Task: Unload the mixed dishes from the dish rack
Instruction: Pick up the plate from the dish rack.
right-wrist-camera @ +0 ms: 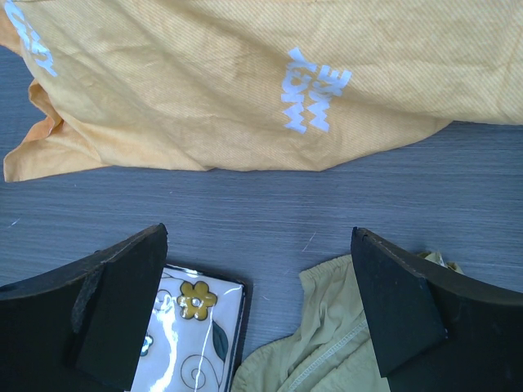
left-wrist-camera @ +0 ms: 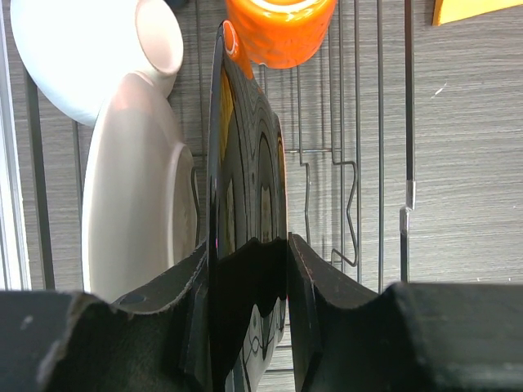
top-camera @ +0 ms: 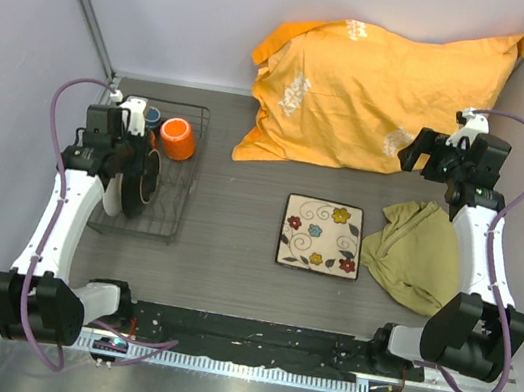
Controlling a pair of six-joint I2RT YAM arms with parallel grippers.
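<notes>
Dish rack [top-camera: 171, 212] at left of surface [top-camera: 227, 276] holds an orange mug [top-camera: 178, 138], small dark blue cup [top-camera: 152, 117], white bowl [left-wrist-camera: 82, 57] and round dark-rimmed plate [left-wrist-camera: 245, 180] standing on edge. Left hand [left-wrist-camera: 247, 269] is clamped on the plate's rim, one finger on each face. Square flowered plate [top-camera: 321, 235] lies flat on the surface, outside the rack. Right hand [right-wrist-camera: 260, 269] is spread wide above the surface, between an orange cloth and an olive cloth [top-camera: 414, 253].

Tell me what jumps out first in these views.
The big orange cloth fills the back of the table. The square flowered plate lies flat mid-table, already out of the dish rack at the left, where the left gripper clamps the dark-rimmed plate standing on edge.
</notes>
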